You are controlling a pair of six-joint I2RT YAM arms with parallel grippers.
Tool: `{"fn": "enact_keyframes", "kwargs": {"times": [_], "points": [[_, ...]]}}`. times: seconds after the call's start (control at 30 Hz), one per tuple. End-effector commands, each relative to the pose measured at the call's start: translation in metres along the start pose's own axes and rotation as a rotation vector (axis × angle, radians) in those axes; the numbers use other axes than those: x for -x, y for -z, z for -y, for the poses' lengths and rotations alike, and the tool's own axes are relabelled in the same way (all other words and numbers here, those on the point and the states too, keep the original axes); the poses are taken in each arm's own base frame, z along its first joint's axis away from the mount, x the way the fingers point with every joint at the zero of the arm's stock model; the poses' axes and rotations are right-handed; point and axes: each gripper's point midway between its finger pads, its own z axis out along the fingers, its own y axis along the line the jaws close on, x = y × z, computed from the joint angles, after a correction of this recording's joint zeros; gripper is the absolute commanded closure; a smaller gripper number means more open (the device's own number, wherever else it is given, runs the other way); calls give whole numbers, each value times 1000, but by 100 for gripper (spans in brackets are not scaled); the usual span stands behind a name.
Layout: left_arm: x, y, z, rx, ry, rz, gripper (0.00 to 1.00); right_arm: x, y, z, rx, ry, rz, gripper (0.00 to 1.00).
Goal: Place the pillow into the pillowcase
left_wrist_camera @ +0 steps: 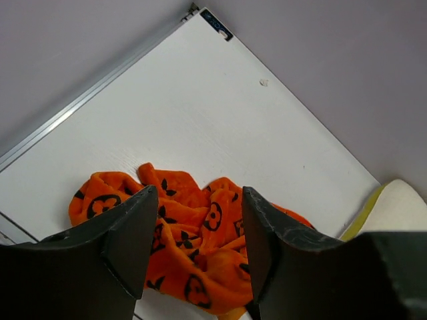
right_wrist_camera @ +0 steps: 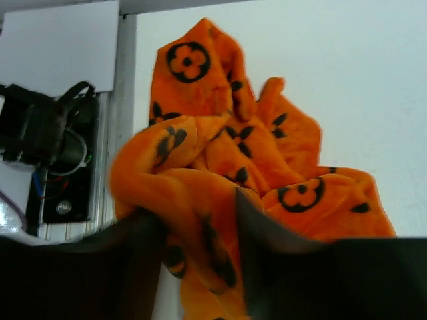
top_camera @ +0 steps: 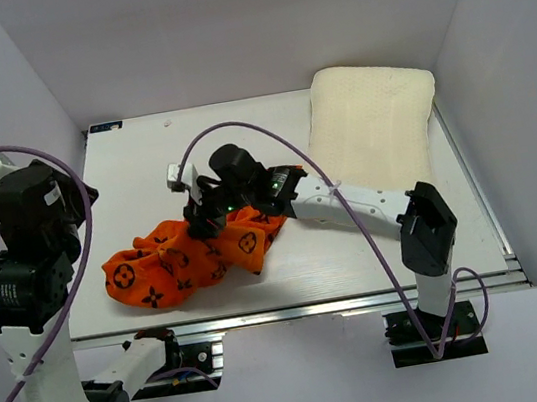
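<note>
The orange pillowcase [top_camera: 186, 259] with black flower marks lies crumpled near the front left of the white table [top_camera: 141, 159]. My right gripper [top_camera: 204, 208] reaches across to its upper edge. In the right wrist view that gripper [right_wrist_camera: 197, 220] is partly open around a thick fold of the pillowcase [right_wrist_camera: 220, 133]. The cream pillow [top_camera: 373, 125] lies flat at the back right, apart from both grippers. My left gripper [left_wrist_camera: 197, 200] hangs open high over the left side, with the pillowcase [left_wrist_camera: 200, 227] far below it and the pillow's corner [left_wrist_camera: 400, 207] at the right edge.
Grey walls enclose the table on three sides. A metal rail [top_camera: 295, 308] runs along the front edge. A black mount with cables [right_wrist_camera: 40, 133] sits just off the table's front edge beside the pillowcase. A purple cable [top_camera: 281, 149] arches over the right arm.
</note>
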Motion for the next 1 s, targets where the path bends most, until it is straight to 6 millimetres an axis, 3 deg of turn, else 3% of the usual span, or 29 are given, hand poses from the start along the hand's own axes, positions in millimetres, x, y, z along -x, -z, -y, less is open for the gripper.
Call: {"fn": "enact_keyframes", "kwargs": {"times": [0.0, 0.03, 0.07, 0.1, 0.13, 0.17, 0.2, 0.27, 0.3, 0.33, 0.37, 0.4, 0.47, 0.5, 0.53, 0.57, 0.6, 0.67, 0.7, 0.73, 0.77, 0.8, 0.97], "points": [[-5, 6, 14, -102, -48, -37, 38, 4, 2, -16, 59, -68, 3, 46], [2, 9, 23, -154, -45, -12, 39, 3, 8, -2, 24, -73, 7, 41], [-6, 10, 33, -217, -60, -44, 40, 6, 16, 10, -16, -74, 25, 37], [-9, 10, 40, -262, -88, -52, 41, 6, 31, 39, -76, -97, 38, 33], [-5, 15, 53, -342, -82, -31, 41, 9, 40, 55, -109, -105, 50, 32], [-24, 16, 67, -434, -114, -96, 42, 15, 55, 70, -145, -104, 69, 30], [-29, 18, 75, -492, -134, -106, 42, 13, 78, 104, -217, -104, 82, 28], [-37, 24, 92, -612, -136, -111, 42, 19, 109, 125, -251, -78, 99, 27], [-65, 22, 100, -682, -154, -207, 42, 14, 134, 147, -292, -73, 99, 23], [-74, 22, 108, -731, -155, -235, 42, 12, 146, 153, -296, -39, 95, 21], [-89, 20, 113, -764, -160, -290, 43, 14, 160, 150, -265, -21, 107, 21], [-121, 17, 115, -809, -159, -407, 43, -3, 177, 160, -280, -50, 84, 20], [-144, 12, 121, -851, -146, -477, 43, -11, 198, 158, -281, -63, 90, 19], [-168, 4, 117, -836, -145, -550, 43, -34, 210, 164, -304, -104, 74, 19], [-184, -1, 118, -834, -162, -576, 43, -40, 228, 160, -330, -115, 85, 19], [-194, -4, 118, -821, -176, -590, 43, -53, 230, 162, -340, -140, 72, 19], [-210, 5, 124, -846, -213, -627, 42, -55, 238, 158, -350, -142, 77, 19], [-239, -3, 129, -791, -291, -662, 41, -73, 248, 155, -366, -184, 61, 19], [-260, 13, 136, -824, -356, -704, 40, -72, 253, 151, -373, -183, 67, 19], [-283, 9, 138, -799, -413, -749, 40, -75, 257, 150, -381, -186, 66, 19], [-294, 5, 140, -772, -452, -749, 39, -81, 257, 146, -380, -197, 60, 18], [-310, 13, 142, -786, -513, -768, 39, -79, 261, 144, -388, -197, 66, 19], [-366, -13, 133, -637, -754, -783, 37, -82, 269, 137, -394, -216, 72, 18]]}}
